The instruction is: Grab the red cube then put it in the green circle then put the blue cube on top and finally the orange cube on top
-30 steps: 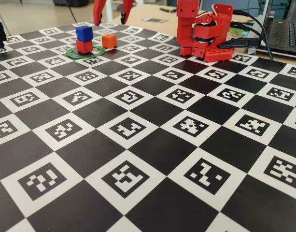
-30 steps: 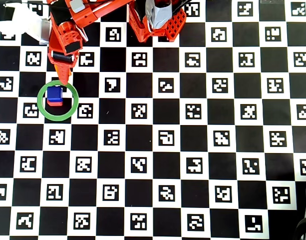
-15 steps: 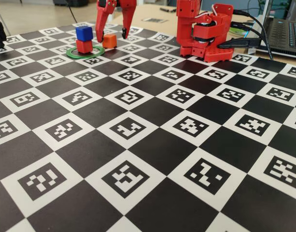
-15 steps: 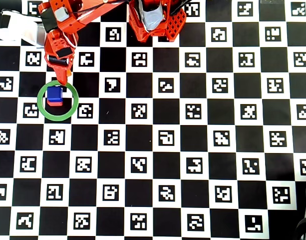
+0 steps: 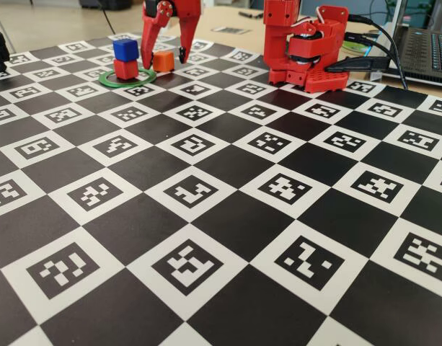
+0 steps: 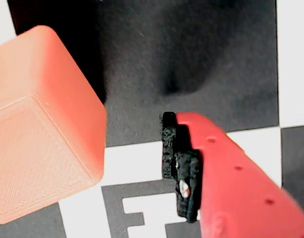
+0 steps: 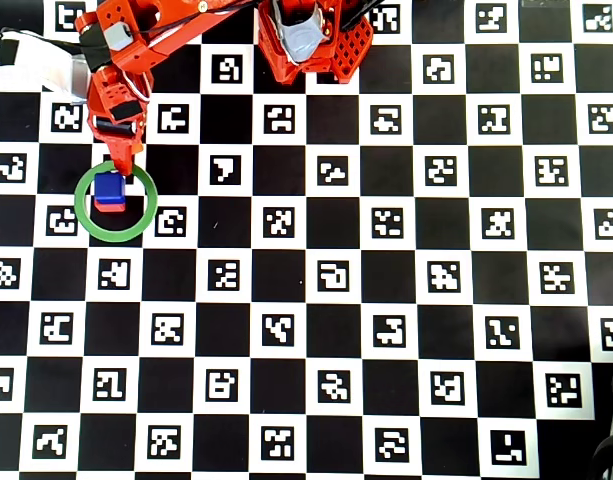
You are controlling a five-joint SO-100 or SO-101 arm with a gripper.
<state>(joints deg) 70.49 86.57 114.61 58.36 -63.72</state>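
Lower now than half a second ago, the gripper [image 5: 164, 58] has dropped its spread jaws to either side of the orange cube [image 5: 162, 60].

Nearest in the fixed view, the checkered board [image 5: 228, 216] lies bare across its whole near and right stretch. At far left the green circle [image 5: 127, 78] rings the red cube [image 5: 125, 69], with the blue cube [image 5: 125, 50] stacked on it. Just right of that, the orange cube sits on the board, a gap showing between it and one finger [image 6: 226, 173] in the wrist view. Beyond stands the arm's base [image 5: 307, 50].
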